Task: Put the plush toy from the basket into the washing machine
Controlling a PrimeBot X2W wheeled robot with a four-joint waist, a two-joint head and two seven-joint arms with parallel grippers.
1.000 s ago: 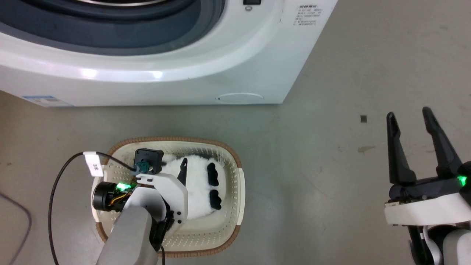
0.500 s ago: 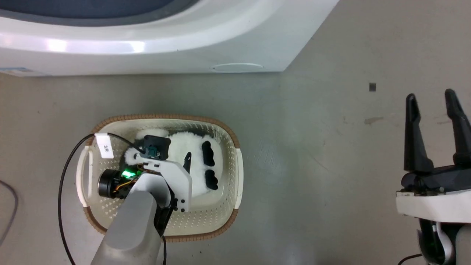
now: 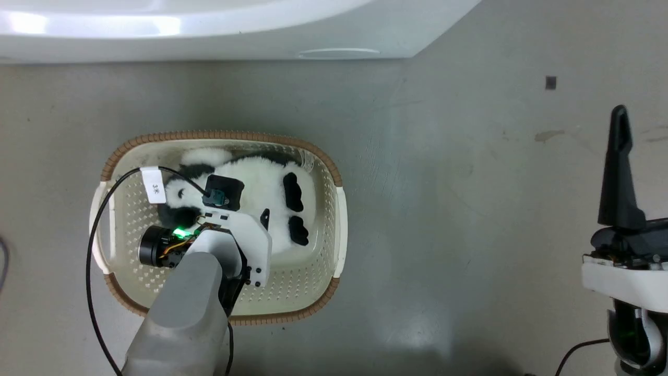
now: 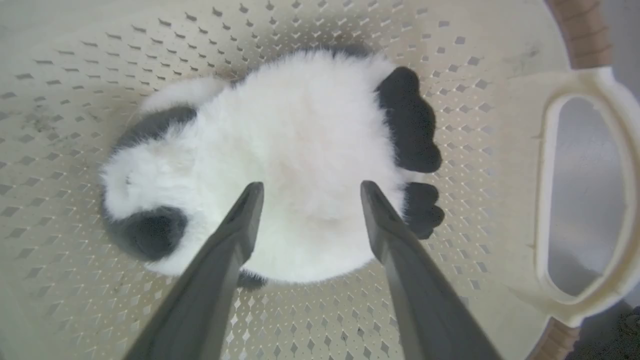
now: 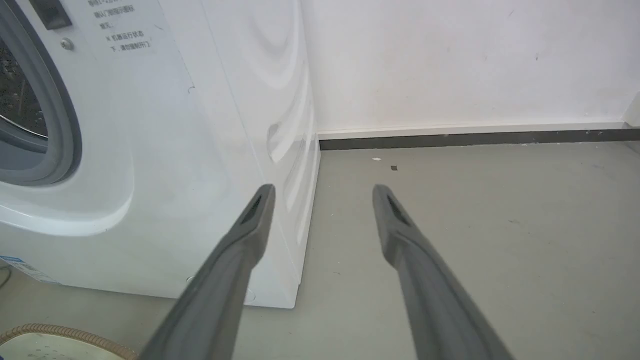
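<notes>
1. Plush toy (image 3: 261, 180): found lying in the basket (image 3: 235, 134), against the wall nearest the washing machine (image 3: 209, 26).
2. Left gripper (image 4: 307, 187): held wide open over the toy's white body, nothing clasped; whether it is touched cannot be told.
3. Right gripper (image 5: 322, 189): held open and empty over the floor (image 5: 475, 225), beside the washing machine's front corner.

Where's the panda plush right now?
In the head view the plush toy lies inside the basket, left of centre, under the open left gripper, before the washing machine.
</notes>
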